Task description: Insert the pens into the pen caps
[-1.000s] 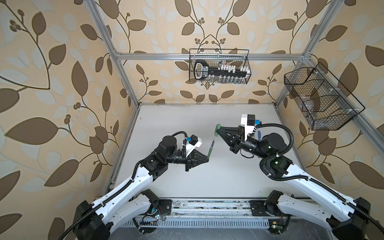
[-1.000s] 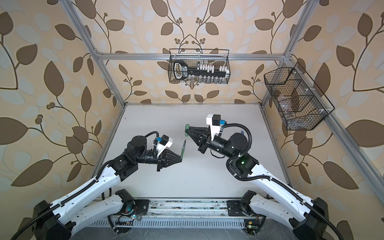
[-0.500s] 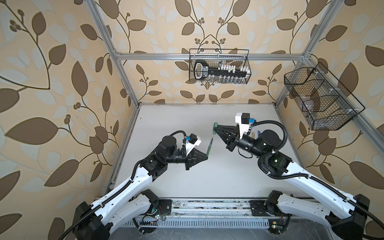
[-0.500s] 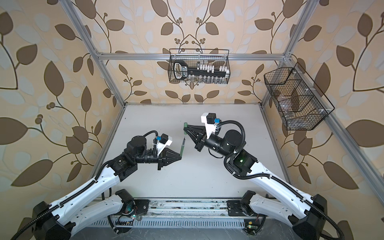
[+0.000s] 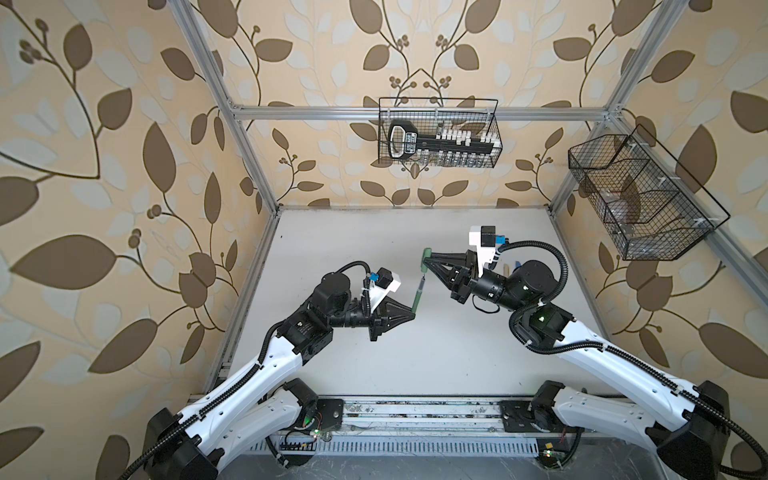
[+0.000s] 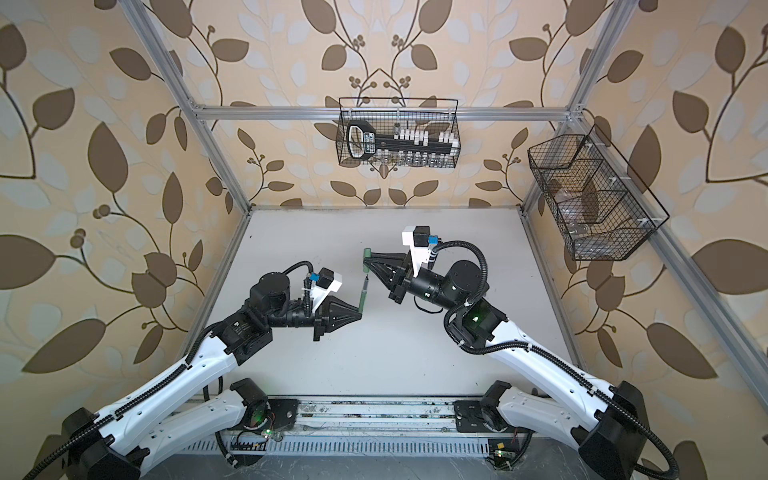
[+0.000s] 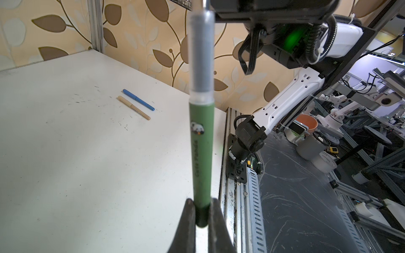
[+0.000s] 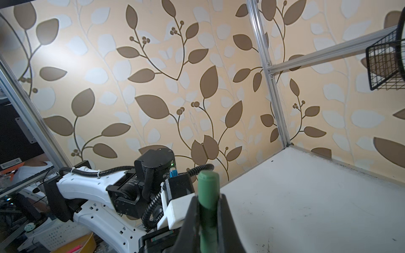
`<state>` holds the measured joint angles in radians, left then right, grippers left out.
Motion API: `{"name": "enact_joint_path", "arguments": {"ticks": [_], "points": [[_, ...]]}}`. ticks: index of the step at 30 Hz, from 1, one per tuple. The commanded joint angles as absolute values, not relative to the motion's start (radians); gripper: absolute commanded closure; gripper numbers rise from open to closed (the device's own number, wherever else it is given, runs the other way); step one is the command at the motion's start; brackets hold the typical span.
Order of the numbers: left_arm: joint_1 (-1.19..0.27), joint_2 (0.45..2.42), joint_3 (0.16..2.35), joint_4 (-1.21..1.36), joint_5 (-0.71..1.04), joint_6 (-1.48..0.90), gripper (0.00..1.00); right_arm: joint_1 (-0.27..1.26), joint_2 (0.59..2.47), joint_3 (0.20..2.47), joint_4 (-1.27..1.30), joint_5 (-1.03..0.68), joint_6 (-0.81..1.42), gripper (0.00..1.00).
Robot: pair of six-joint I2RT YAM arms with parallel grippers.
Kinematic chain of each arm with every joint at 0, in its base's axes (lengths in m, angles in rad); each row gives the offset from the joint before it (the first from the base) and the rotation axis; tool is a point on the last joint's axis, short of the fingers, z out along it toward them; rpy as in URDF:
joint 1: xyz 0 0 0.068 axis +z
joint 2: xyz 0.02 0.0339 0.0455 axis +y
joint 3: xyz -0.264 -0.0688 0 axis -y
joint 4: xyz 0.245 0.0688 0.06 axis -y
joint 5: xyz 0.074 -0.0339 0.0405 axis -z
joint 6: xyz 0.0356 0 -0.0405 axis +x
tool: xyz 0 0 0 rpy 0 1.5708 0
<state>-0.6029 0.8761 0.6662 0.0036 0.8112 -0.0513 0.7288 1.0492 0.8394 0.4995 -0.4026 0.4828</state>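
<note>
Left claw [image 5: 414, 311] is clamped on the base of the green pen [image 5: 418, 296] in both top views. The pen stands up from it, nib aimed at the green cap [image 5: 425, 252] pinched in the right claw [image 5: 426, 262] just beyond. Their axes are nearly in line, with a small gap between.

Left wrist view: smooth matte printed barrel, then a frosted grey neck. Beyond the claw, the blue pen [image 7: 138, 99] and tan pen [image 7: 134, 107] lie side by side on the scuffed white worktop [image 7: 65, 135].

Right wrist view: the stubby, round-topped cap sits clamped, closed end outward.
</note>
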Motion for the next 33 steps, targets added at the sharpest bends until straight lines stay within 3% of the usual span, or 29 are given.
{"name": "enact_joint_path", "arguments": {"ticks": [1,33], "points": [[-0.609,0.857,0.696,0.032,0.841,-0.032,1.0,0.729,1.07,0.833,0.531,-0.442,0.502,0.95],[-0.608,0.854,0.695,0.022,0.824,-0.021,1.0,0.719,1.048,0.795,0.565,-0.448,0.525,0.96]]}}
